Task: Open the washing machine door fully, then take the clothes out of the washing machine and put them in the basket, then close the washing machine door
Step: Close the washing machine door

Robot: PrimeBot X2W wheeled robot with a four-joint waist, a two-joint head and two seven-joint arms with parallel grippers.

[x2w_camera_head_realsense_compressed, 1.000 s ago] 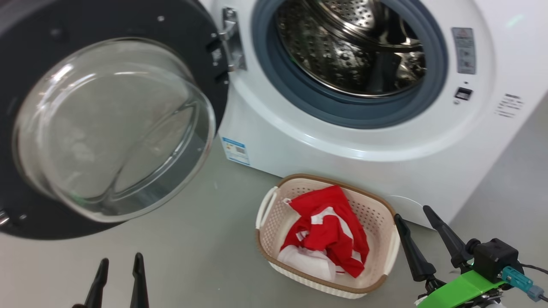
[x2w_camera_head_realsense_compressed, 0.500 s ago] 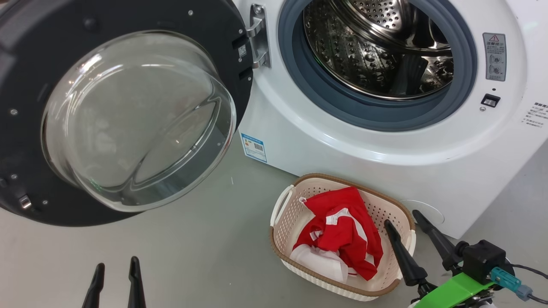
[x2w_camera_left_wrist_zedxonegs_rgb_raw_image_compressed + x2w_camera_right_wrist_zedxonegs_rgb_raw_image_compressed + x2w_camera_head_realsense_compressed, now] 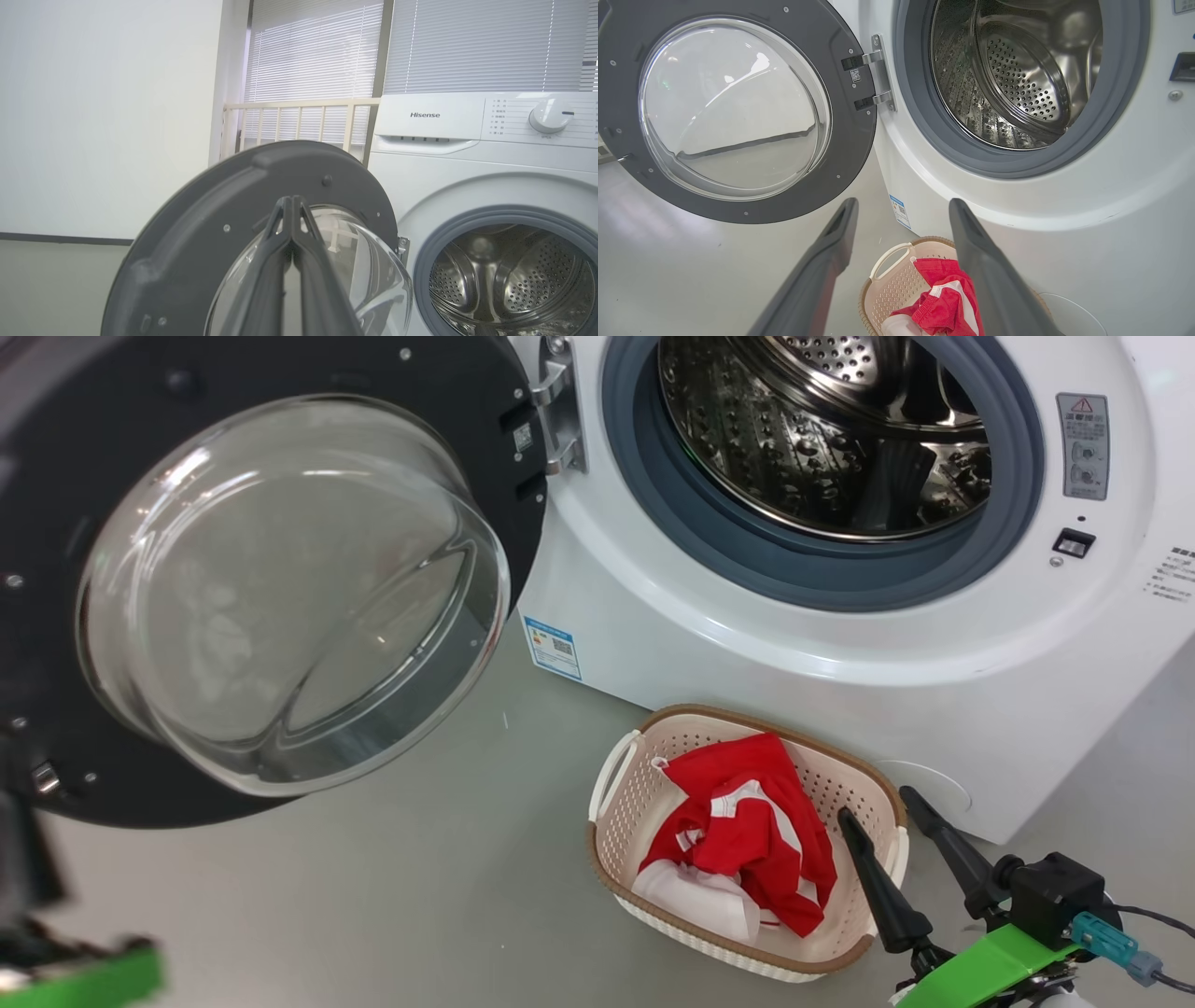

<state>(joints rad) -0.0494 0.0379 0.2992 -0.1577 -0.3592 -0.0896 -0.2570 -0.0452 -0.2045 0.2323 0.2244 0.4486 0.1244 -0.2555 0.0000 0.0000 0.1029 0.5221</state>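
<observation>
The washing machine door (image 3: 420, 401) hangs swung out to the left, its glass bowl (image 3: 280, 588) bulging toward me. The washing machine (image 3: 747, 653) stands open, and I see bare steel in its drum (image 3: 822, 429). The red and white clothes (image 3: 747, 831) lie in the basket (image 3: 644, 793) on the floor in front of it. My right gripper (image 3: 878, 805) is open with nothing in it, its fingertips at the basket's right end. In the left wrist view my left gripper (image 3: 292, 203) is shut on nothing, pointing at the door (image 3: 187, 242). In the head view the left arm (image 3: 28, 887) is a blur.
Grey floor (image 3: 392, 896) stretches between the door and the basket. A blue label (image 3: 553, 649) sits on the machine's lower corner, and the latch slot (image 3: 1072, 542) lies right of the opening. Behind the machine are a cream railing (image 3: 299, 121), window blinds and a white wall.
The left gripper's fingers have shut, and that arm has swung from the bottom edge to the far left, blurred with motion. The camera shifted slightly. The right gripper holds its place.
</observation>
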